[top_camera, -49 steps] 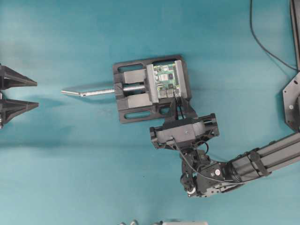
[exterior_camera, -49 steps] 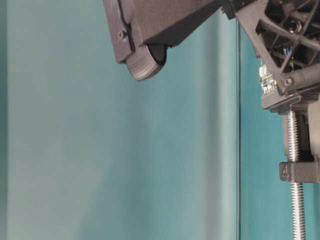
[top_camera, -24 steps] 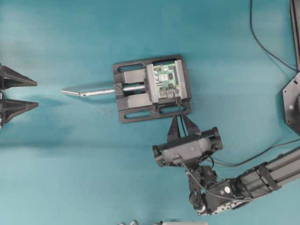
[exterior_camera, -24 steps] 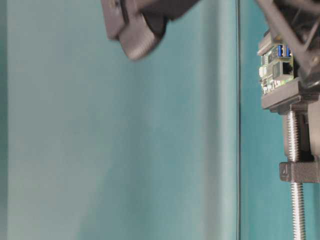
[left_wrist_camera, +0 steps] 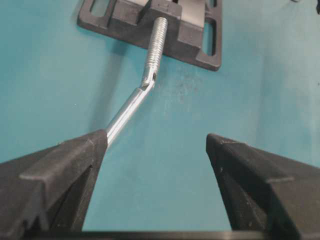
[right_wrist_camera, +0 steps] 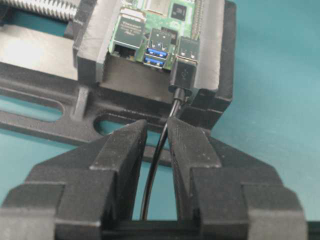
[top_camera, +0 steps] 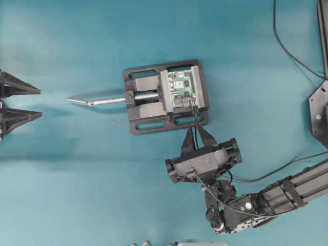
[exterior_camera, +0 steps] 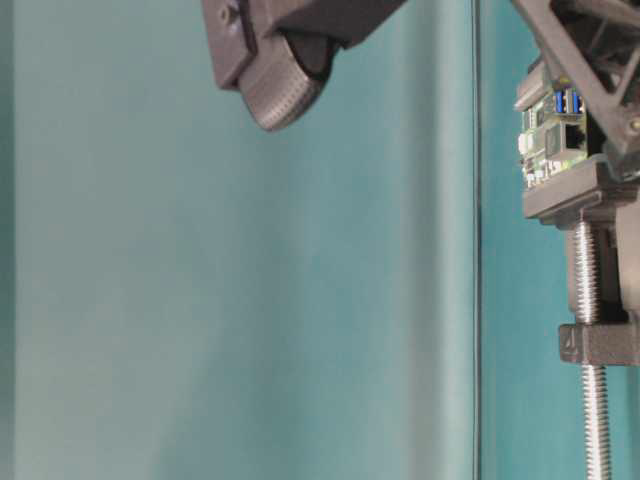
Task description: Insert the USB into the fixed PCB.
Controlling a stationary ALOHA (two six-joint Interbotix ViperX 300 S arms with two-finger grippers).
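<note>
The fixed PCB [top_camera: 182,87] is a green board clamped in a black vise [top_camera: 146,110]; it also shows in the right wrist view [right_wrist_camera: 150,20] and the table-level view [exterior_camera: 550,125]. The USB plug [right_wrist_camera: 184,74] sits in the board's right-hand port [top_camera: 193,105]. Its thin black cable [right_wrist_camera: 159,150] runs back between my right gripper's fingers. My right gripper [top_camera: 195,129] [right_wrist_camera: 157,125] stands just short of the vise, jaws narrowly open, the cable loose in the gap. My left gripper [top_camera: 41,102] [left_wrist_camera: 156,140] is wide open at the far left, holding nothing.
The vise's silver screw rod [top_camera: 97,101] points left toward my left gripper and lies beside its left finger [left_wrist_camera: 132,102]. A black cable [top_camera: 287,46] and a black mount [top_camera: 320,110] sit at the right edge. Teal cloth covers the table.
My right gripper has backed away from the vise and off the plug, which stays in the board's port. The left gripper has not moved.
</note>
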